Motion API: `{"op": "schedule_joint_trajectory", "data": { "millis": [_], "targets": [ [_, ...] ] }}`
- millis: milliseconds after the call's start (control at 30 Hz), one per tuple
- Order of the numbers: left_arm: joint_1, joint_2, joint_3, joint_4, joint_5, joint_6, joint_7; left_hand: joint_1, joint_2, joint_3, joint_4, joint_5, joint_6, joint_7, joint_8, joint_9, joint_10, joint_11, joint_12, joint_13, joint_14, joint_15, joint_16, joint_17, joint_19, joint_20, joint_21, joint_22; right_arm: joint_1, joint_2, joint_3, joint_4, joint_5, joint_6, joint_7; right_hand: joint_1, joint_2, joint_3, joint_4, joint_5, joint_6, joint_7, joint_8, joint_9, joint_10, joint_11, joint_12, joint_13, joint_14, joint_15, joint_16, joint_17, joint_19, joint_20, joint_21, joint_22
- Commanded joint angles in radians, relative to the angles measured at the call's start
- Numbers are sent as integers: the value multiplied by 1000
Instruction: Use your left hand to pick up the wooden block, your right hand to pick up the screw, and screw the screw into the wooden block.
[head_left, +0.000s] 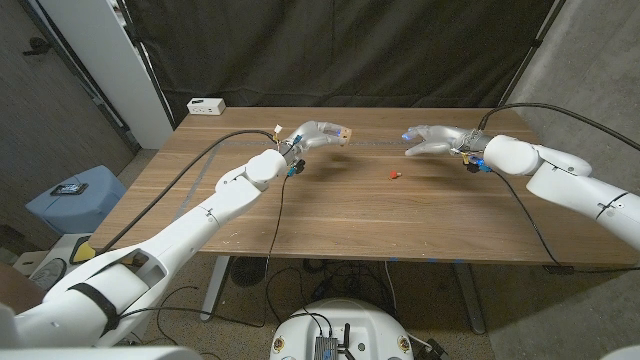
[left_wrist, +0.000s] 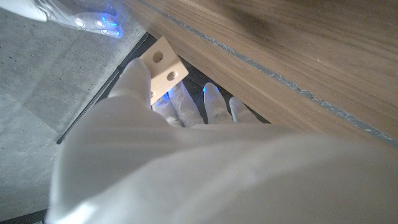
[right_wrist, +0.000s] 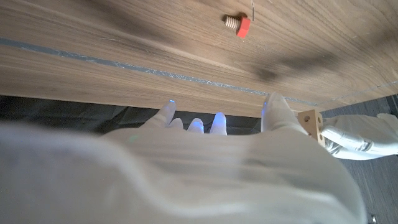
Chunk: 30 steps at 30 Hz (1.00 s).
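My left hand holds a pale wooden block with two round holes a little above the far middle of the table. In the left wrist view the block sticks out past my fingers. A small screw with a red head lies on the table between the two hands, nearer the right one. My right hand hovers above and behind it, fingers apart, holding nothing. The right wrist view shows the screw lying on its side on the wood and the block beyond my own fingers.
A white power strip sits at the table's far left corner. Black cables run from both wrists across the table top. A dark curtain hangs behind the table. A blue stool stands on the floor to the left.
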Motion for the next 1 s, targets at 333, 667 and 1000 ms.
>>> {"op": "schedule_joint_trajectory", "data": {
  "millis": [333,667,1000],
  "targets": [
    [38,34,-15,-55,-60,59,6,3,9,-5,0,6,7,-1,0,3,-2,2,-1,3,-4,-95,-4,3,-10,3,1,3,62,-1,-60,-28,-173,-8,96,53,-25,16,2,-3,9,-4,3,5,-7,20,-2,5,11,-8,3,2,15,7,1,3],
    [54,56,-24,-92,-66,88,20,1,11,-7,2,6,8,0,0,3,-2,3,-3,5,-5,-93,-3,4,-15,8,2,3,112,25,-98,8,-277,51,118,84,-36,22,3,-3,-18,-22,-8,7,-28,27,-7,6,15,-4,3,3,17,15,0,3],
    [66,60,-30,-86,-79,63,22,-2,17,-8,4,6,7,0,0,3,-2,3,-5,6,-8,-93,-3,5,-19,9,3,3,143,44,-115,61,-327,121,122,105,-43,26,5,-2,-24,-26,-9,9,-37,26,-8,7,23,-1,5,4,24,22,1,4]
  ]
}}
